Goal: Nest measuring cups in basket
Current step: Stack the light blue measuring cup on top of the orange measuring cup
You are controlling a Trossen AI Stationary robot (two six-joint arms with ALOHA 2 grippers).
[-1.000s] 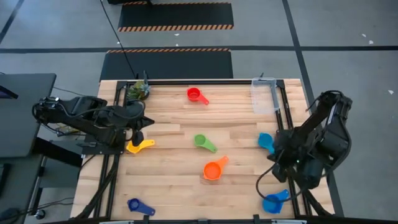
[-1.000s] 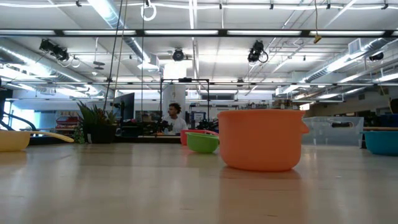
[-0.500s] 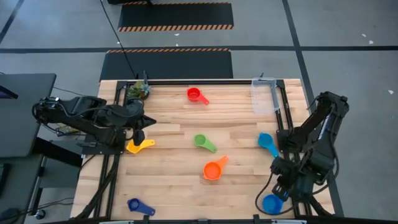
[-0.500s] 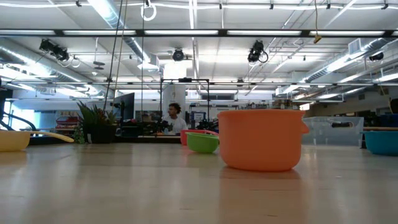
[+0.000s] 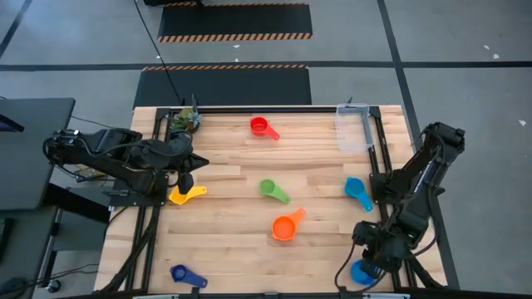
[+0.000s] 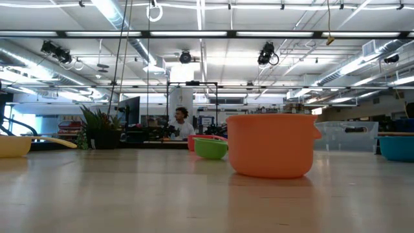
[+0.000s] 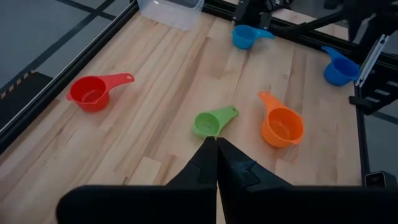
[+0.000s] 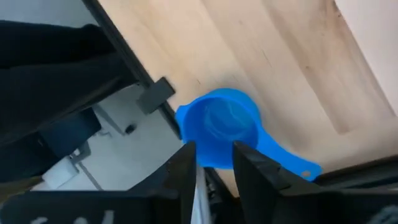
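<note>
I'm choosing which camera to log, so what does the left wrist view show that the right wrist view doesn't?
Only the left wrist view: the red plastic measuring cup, green plastic measuring cup, orange plastic measuring cup, light blue plastic measuring cup, clear plastic basket and shut left end effector.
Only the right wrist view: the right end effector, fingers parted.
Both: the blue plastic measuring cup and wooden table.

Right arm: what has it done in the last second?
The right gripper swung down the table's right edge to the blue cup at the near corner, its jaws parting over the cup's rim without gripping it. The left gripper stayed shut; no cup moved.
</note>
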